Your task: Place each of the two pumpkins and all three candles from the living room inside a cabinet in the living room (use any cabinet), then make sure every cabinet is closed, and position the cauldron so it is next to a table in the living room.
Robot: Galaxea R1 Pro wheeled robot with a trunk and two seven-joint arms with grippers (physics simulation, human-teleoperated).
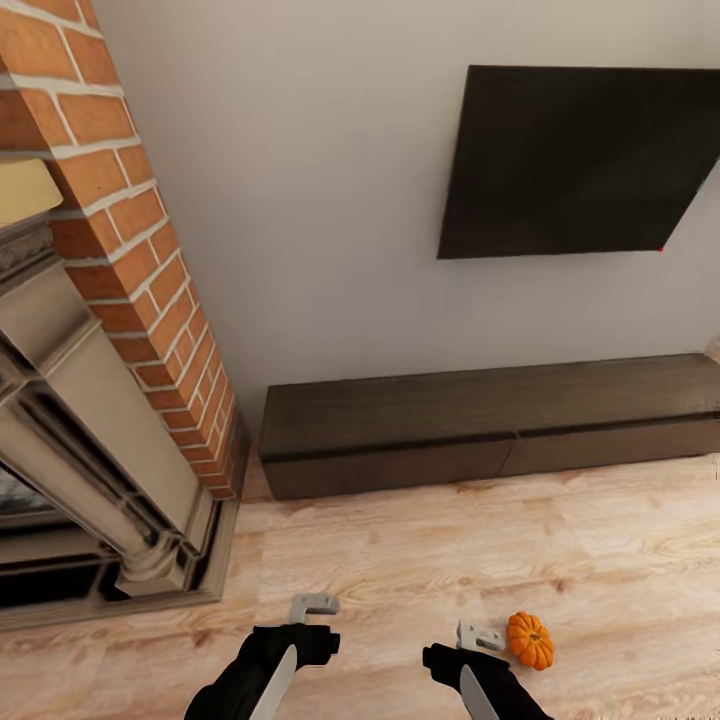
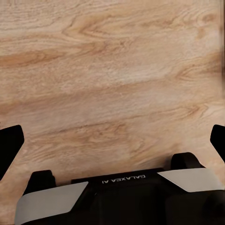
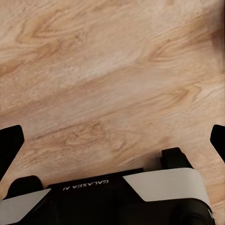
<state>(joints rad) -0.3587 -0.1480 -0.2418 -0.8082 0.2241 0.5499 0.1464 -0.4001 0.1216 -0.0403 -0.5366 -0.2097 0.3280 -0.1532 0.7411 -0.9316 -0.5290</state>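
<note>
Head view: pumpkin [image 1: 530, 640] sits on the plank floor [image 1: 420, 560], just beside the right gripper [image 1: 478, 636], apart from it. Cabinet [image 1: 480, 425] stands against the wall under the TV [image 1: 580, 160], both drawer fronts flush. Brick fireplace [image 1: 120, 300] to the left. Left gripper [image 1: 313, 606] hangs over bare floor.
Wrist views: bare planks between the fingertips. Left gripper [image 2: 112, 140] spread wide, holding nothing; right gripper [image 3: 112, 140] likewise released, nothing between its fingers
</note>
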